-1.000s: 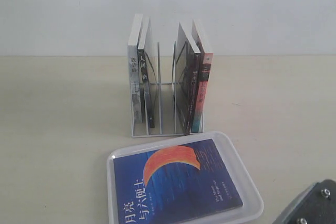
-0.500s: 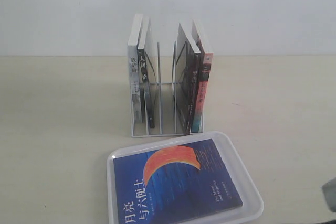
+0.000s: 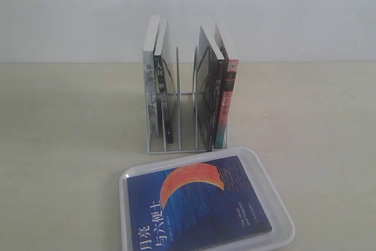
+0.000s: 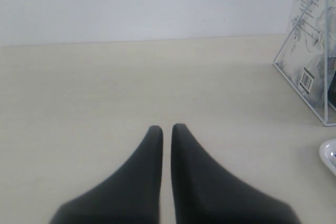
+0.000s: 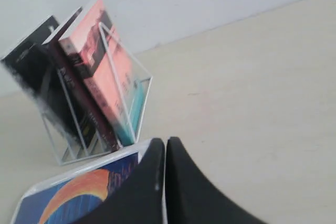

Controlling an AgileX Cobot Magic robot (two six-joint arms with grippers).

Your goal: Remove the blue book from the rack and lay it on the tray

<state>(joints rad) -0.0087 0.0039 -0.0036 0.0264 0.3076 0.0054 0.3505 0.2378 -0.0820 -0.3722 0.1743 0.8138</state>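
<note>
The blue book (image 3: 197,204), its orange-red moon cover up, lies flat inside the white tray (image 3: 282,218) at the front of the table. Behind it stands the white wire rack (image 3: 185,121), holding two books on its left side and two on its right. Neither gripper shows in the exterior view. In the right wrist view my right gripper (image 5: 165,144) is shut and empty, beside the tray (image 5: 79,174) and the book (image 5: 79,198). My left gripper (image 4: 167,129) is shut and empty over bare table, with the rack (image 4: 310,61) off to one side.
A pale-spined book and a black-spined book fill the rack's left slots; a black-spined book and a red-and-teal-spined book (image 3: 226,95) fill the right ones. The rack's middle slots hold nothing. A pale wall rises behind the beige table (image 3: 59,145).
The right arm, seen at the lower right corner of the exterior view, has drawn back out of that view. The book, tray and rack have not moved.
</note>
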